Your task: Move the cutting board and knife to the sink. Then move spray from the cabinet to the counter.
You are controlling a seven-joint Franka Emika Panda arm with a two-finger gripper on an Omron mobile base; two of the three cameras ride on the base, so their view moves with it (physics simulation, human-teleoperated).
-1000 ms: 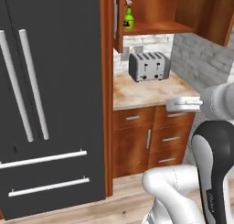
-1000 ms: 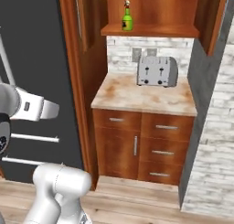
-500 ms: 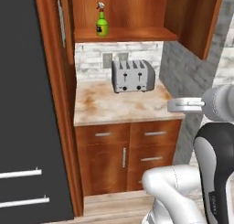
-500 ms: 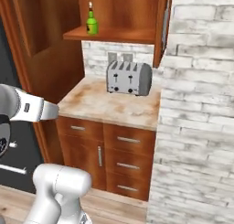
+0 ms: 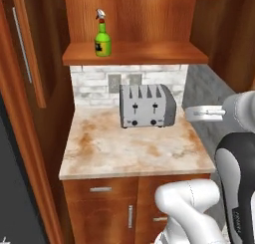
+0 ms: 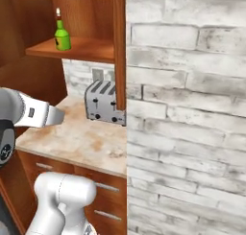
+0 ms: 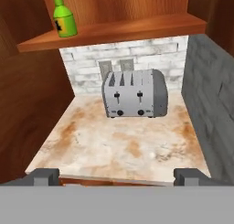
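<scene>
Below spray (image 5: 102,35) — toaster (image 5: 147,106) on counter (image 5: 109,153)

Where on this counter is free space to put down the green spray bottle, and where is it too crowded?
The counter is bare in front of the toaster up to its front edge, and on its left, between toaster and wooden side wall. The back strip is crowded: the toaster stands close to the brick wall. The spray stands on the cabinet shelf.

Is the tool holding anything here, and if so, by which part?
Nothing is held. The tool is open with only counter between its tips; the spray stands on the cabinet shelf.
</scene>
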